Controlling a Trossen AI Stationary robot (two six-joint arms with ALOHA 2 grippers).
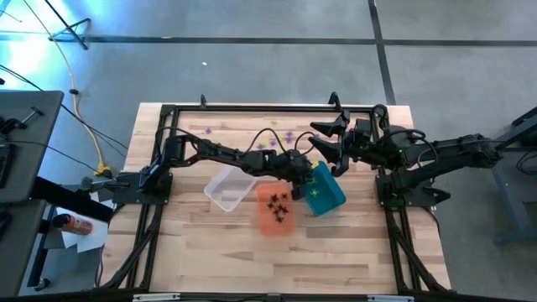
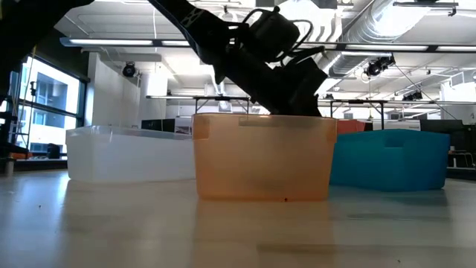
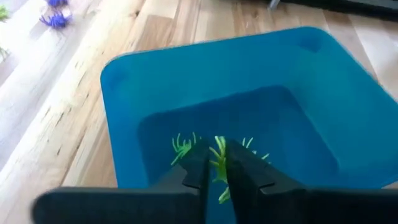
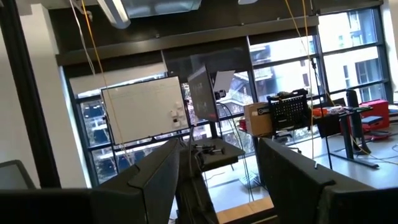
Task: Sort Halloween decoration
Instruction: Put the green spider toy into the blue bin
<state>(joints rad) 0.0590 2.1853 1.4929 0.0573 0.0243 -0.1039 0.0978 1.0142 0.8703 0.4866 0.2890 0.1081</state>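
1 green spider (image 3: 219,155) sits between the left gripper's (image 3: 216,177) slightly parted fingers, seemingly over the teal bin (image 3: 186,81).

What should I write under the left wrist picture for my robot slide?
Left gripper hovers over the teal bin, a green spider trinket between its fingers, more green ones below.

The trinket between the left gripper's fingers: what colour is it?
Bright green trinket, over the teal bin; the left wrist view shows it best.
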